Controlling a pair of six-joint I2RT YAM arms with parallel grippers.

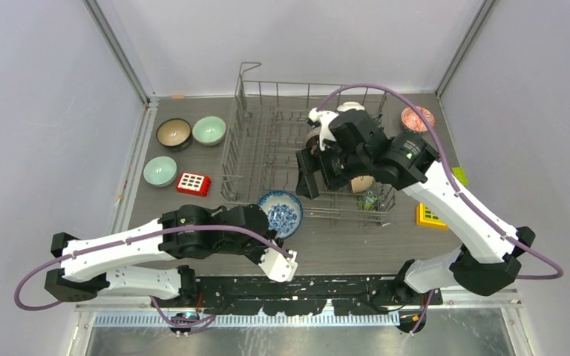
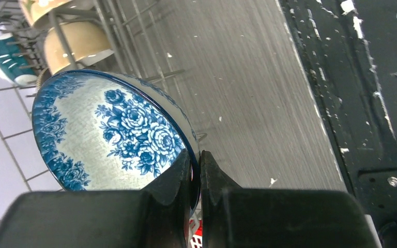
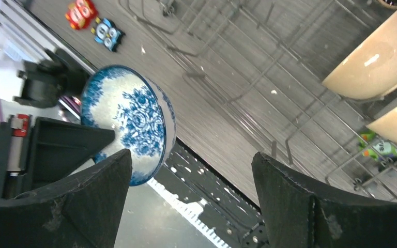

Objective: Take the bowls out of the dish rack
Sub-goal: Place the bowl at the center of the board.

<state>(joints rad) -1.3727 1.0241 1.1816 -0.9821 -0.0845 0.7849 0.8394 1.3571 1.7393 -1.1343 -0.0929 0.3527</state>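
The blue-and-white floral bowl (image 1: 280, 211) was pinched by its rim in the clenched left gripper (image 2: 196, 159), just outside the near side of the dish rack (image 1: 267, 157) — best carried clear of the wires. The right gripper (image 3: 191, 159) was spread wide, empty.

Count: dish rack (image 1: 230, 159) was one | pale green bowls (image 1: 209, 130) were two | brown bowl (image 1: 173, 132) one | blue-and-white bowl (image 1: 280, 211) one | red patterned bowl (image 1: 418, 119) one | cream bowls (image 3: 372, 62) in rack were two, teal bowl (image 2: 8, 57) one, others hidden | owl figures (image 3: 107, 33) two | red block (image 1: 193, 182) one
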